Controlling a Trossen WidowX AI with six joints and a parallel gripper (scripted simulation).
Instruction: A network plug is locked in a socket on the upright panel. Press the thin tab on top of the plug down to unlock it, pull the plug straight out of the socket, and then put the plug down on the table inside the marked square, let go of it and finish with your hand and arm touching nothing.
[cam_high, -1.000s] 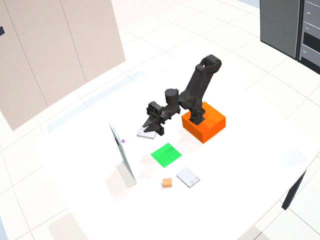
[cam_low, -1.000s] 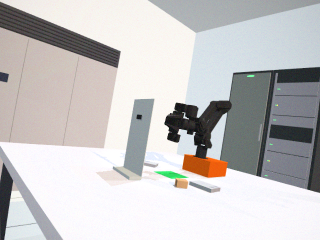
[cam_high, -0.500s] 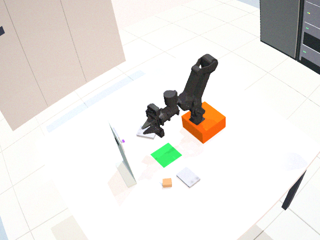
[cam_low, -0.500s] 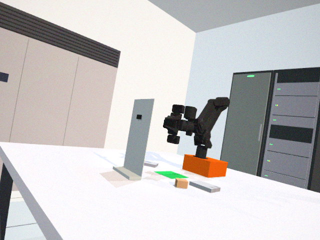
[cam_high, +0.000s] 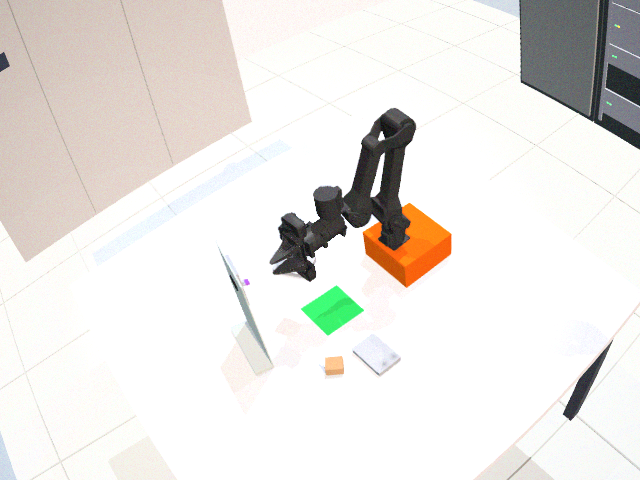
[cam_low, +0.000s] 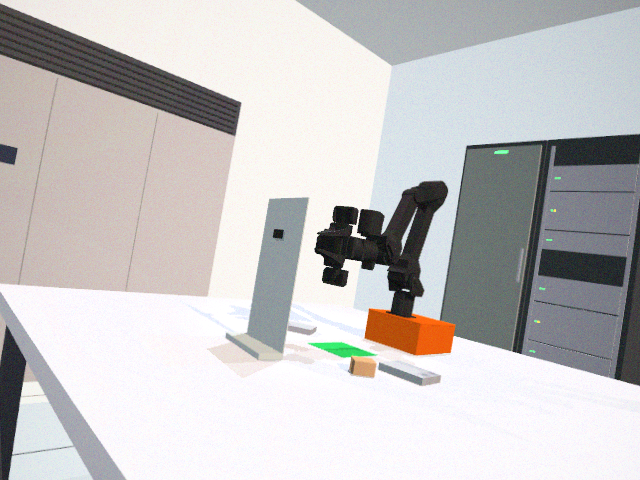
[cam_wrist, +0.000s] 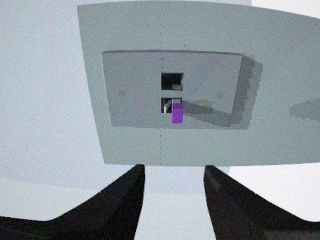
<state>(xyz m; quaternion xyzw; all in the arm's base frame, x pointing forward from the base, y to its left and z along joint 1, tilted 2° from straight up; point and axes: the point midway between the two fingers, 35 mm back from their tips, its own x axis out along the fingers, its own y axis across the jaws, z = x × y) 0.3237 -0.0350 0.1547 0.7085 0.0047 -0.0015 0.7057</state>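
The purple network plug (cam_high: 246, 282) (cam_wrist: 177, 113) sits in the lower of two openings in the grey faceplate (cam_wrist: 140, 70) on the upright panel (cam_high: 251, 310) (cam_low: 279, 279) (cam_wrist: 150, 145). Its thin tab is too small to make out clearly. My gripper (cam_high: 272, 268) (cam_wrist: 174, 172) is partly open with nothing between its fingers. It is in front of the panel, apart from it; in the wrist view the plug appears above the gap between the fingertips. In the exterior view the gripper (cam_low: 317, 246) is seen edge-on. The green marked square (cam_high: 330, 311) (cam_low: 341, 349) lies on the table.
An orange block (cam_high: 334, 365) (cam_low: 362, 366) and a flat grey box (cam_high: 376, 354) (cam_low: 409, 372) lie beyond the square from the arm. Another flat grey box (cam_low: 302, 328) lies behind the panel in the exterior view. The arm stands on an orange base (cam_high: 407, 258) (cam_low: 413, 333).
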